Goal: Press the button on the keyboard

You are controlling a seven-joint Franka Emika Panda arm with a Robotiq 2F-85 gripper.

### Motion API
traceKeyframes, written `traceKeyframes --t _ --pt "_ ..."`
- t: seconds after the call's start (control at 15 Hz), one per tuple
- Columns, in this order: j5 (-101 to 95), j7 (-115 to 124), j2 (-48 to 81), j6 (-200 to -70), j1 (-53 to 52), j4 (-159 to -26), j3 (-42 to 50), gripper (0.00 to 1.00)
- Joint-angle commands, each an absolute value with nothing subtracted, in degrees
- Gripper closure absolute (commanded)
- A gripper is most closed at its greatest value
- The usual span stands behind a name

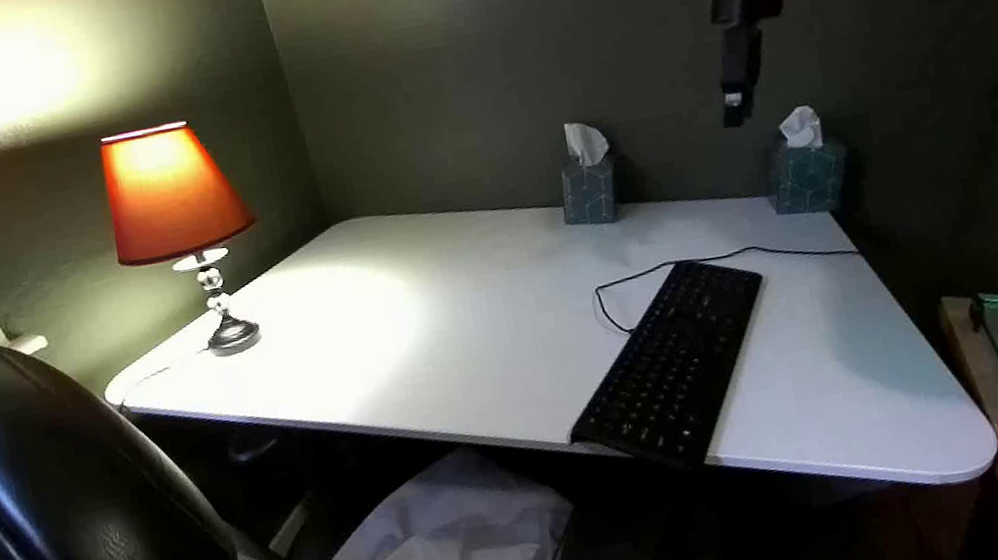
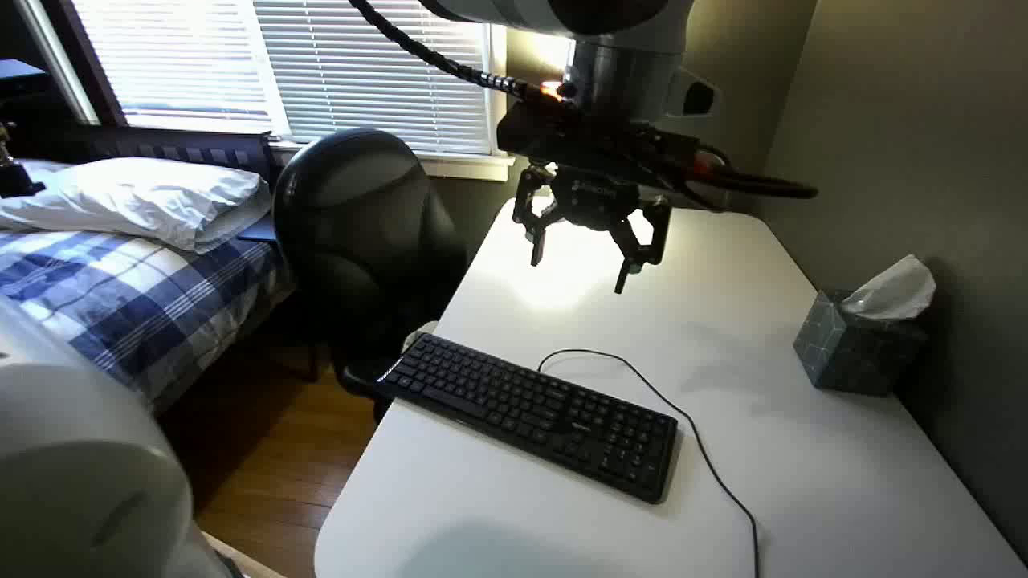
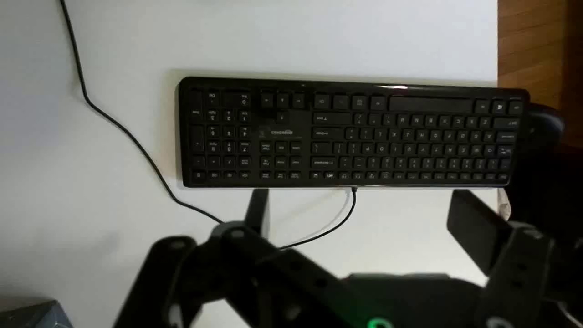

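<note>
- Toward the left in an exterior view: chair [image 2: 361, 233].
- Next, keyboard [image 2: 530, 411], flat on the table [image 2: 434, 474], one end jutting past the edge. Probably light and stiff, slippery at the glossy rim [image 3: 393, 86], apt to slide, or tip if pressed at the overhang. Needs no grasp: push straight down on keys [image 2: 482, 391] over the table. For lifting, take the jutting end, reachable above and below.
- Then claw [image 2: 578, 275], splayed and holding nothing, hanging above the table, well apart from the keyboard.
- Further right: cord [image 2: 691, 421], likely limp, poor for holding.
</note>
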State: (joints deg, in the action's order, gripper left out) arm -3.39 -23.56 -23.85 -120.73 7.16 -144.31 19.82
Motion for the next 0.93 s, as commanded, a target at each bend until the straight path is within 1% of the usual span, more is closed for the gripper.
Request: traceKeyframes --t 0.0,0.33,0.87 --pt "-2.87 -23.95 -23.69 -120.65 8.25 -144.26 18.77 0.00" --pt "-2.87 -23.95 -23.68 -120.65 8.25 -144.26 18.77 0.00" --pt "-1.59 -20.57 -16.14 -124.60 9.96 -143.06 19.16 0.00"
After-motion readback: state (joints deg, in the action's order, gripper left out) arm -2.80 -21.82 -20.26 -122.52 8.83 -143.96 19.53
